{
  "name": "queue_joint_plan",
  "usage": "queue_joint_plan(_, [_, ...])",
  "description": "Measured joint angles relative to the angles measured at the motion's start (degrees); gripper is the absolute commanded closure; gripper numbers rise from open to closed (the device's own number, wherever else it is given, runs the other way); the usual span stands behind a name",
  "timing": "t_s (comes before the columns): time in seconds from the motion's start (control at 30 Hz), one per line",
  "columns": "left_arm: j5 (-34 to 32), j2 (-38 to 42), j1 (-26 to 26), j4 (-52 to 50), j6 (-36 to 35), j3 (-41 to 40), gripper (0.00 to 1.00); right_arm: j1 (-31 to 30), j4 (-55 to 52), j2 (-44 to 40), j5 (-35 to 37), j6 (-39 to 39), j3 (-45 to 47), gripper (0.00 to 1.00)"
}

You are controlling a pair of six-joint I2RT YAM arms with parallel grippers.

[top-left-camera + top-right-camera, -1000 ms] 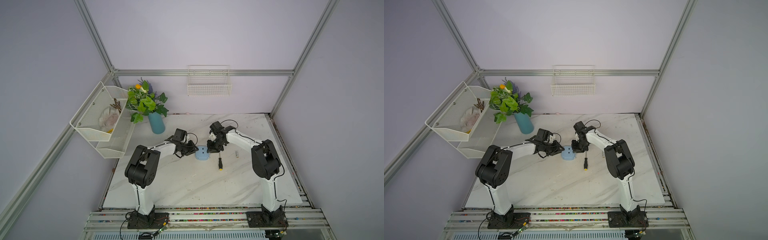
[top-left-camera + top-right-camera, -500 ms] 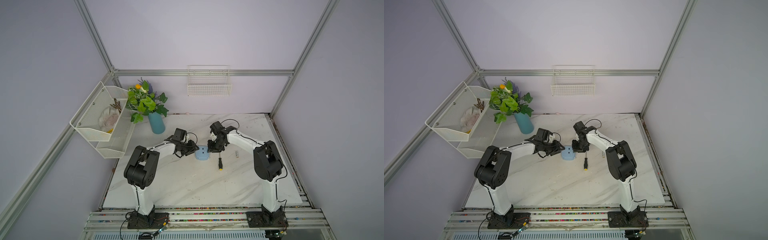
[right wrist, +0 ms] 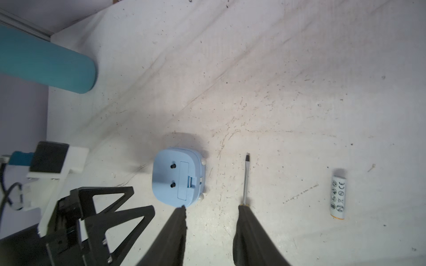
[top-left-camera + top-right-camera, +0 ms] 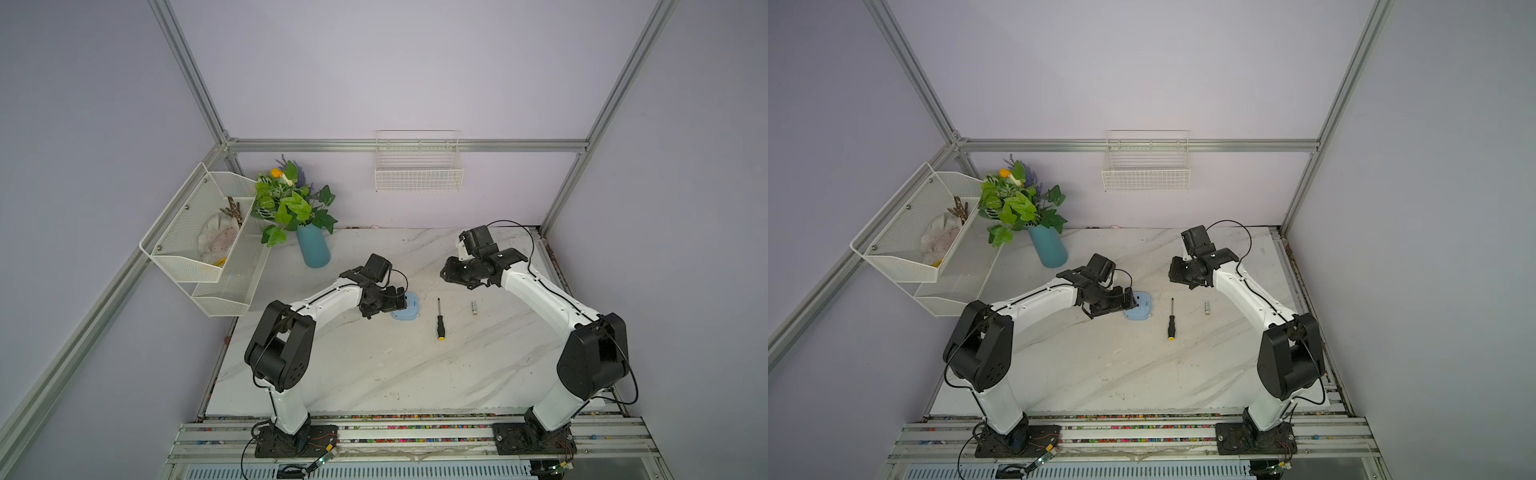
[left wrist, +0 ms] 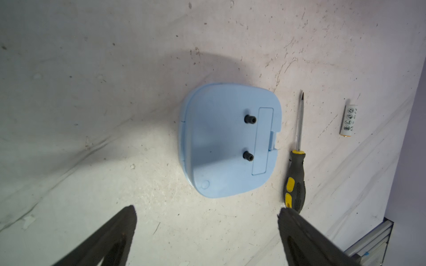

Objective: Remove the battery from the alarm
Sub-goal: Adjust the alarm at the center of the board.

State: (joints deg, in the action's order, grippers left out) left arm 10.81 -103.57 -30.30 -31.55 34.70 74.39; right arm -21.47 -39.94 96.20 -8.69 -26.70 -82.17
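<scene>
Both top views: the small light-blue, rounded-square plastic alarm lies face down on the white marble-patterned table, just left of frame centre, with its two black knobs upward. The tiny silvery-white cylindrical battery lies out of the alarm, right of centre, with the black-handled, yellow-tipped screwdriver between them. The left hand, above the left edge of the alarm, is spread wide and empty. The right hand, above and right of centre, has its fingers parted and holds nothing.
</scene>
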Motion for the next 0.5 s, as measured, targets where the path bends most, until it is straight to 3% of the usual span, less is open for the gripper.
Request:
queue_joint_plan(0.27, [-8.2, -4.3, -2.5, -8.3, -1.6, 8.7, 0.0, 1.3, 0.1, 0.0, 0.0, 0.7, 3.9, 0.54])
queue_joint_plan(0.5, [-9.6, -9.2, -4.2, -11.0, -2.0, 14.7, 0.0, 2.8, 0.7, -0.8, -0.4, 1.5, 5.4, 0.54])
